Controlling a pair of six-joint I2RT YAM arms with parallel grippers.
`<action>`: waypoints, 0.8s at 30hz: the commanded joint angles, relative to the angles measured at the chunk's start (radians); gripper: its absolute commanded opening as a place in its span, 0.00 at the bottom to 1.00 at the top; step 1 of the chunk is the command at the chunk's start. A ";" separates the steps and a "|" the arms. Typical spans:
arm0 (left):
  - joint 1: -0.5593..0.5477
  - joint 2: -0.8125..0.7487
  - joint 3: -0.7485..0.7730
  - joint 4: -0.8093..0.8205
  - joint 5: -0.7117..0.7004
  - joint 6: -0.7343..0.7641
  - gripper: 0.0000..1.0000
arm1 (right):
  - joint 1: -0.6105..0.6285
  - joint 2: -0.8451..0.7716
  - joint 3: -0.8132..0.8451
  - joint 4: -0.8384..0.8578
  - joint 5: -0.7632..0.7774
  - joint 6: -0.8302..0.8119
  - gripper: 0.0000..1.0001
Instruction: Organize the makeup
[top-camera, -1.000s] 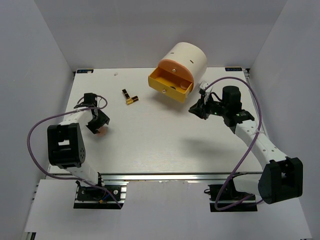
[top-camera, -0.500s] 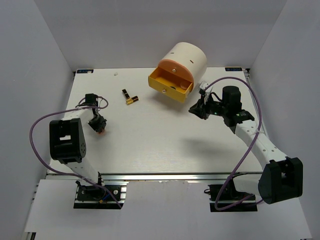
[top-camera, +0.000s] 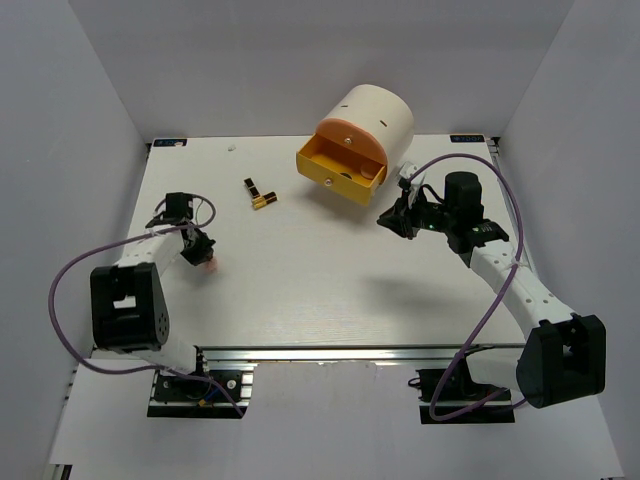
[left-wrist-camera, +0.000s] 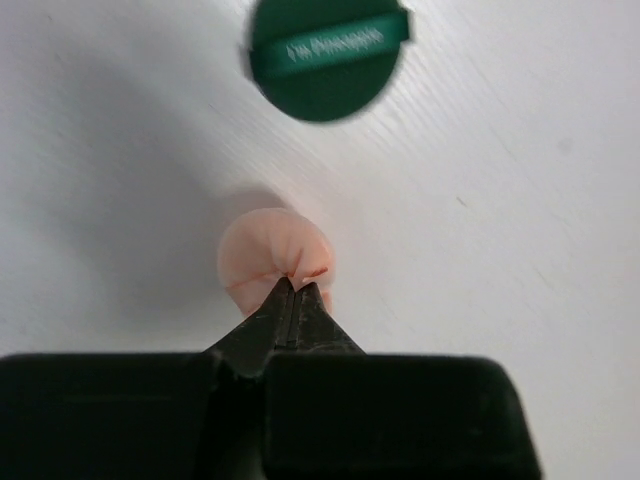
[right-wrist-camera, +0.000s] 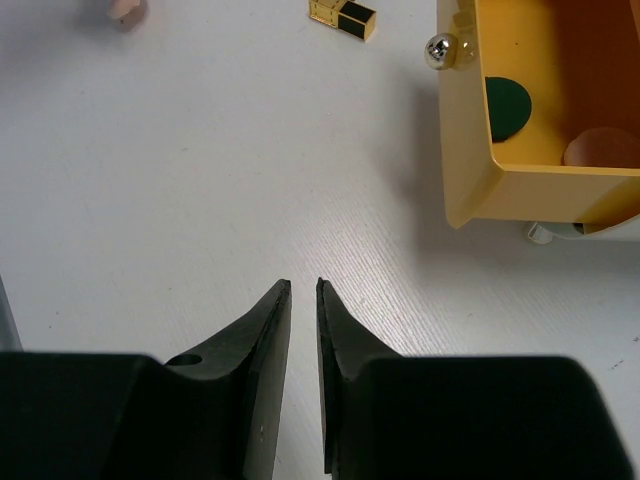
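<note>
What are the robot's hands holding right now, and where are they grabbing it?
The left fingers are shut, pinching the peach round piece near its edge, where it creases. The right fingers hold nothing.

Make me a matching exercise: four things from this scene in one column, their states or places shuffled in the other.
1 peach round piece
2 lipstick tubes
3 yellow drawer
4 right gripper

a pulled open
b lying on the table, outside the drawer
c jaws slightly apart, empty
d pinched by the left gripper

Pairs: 1-d, 2-b, 3-a, 4-c
</note>
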 joint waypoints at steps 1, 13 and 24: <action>-0.011 -0.158 -0.031 0.034 0.094 -0.040 0.00 | -0.003 0.001 0.037 0.032 -0.023 0.019 0.22; -0.151 -0.237 0.004 0.315 0.351 -0.255 0.00 | -0.003 0.010 0.045 0.046 -0.036 0.037 0.22; -0.359 -0.045 0.239 0.511 0.377 -0.326 0.00 | -0.001 -0.019 0.013 0.051 -0.028 0.040 0.22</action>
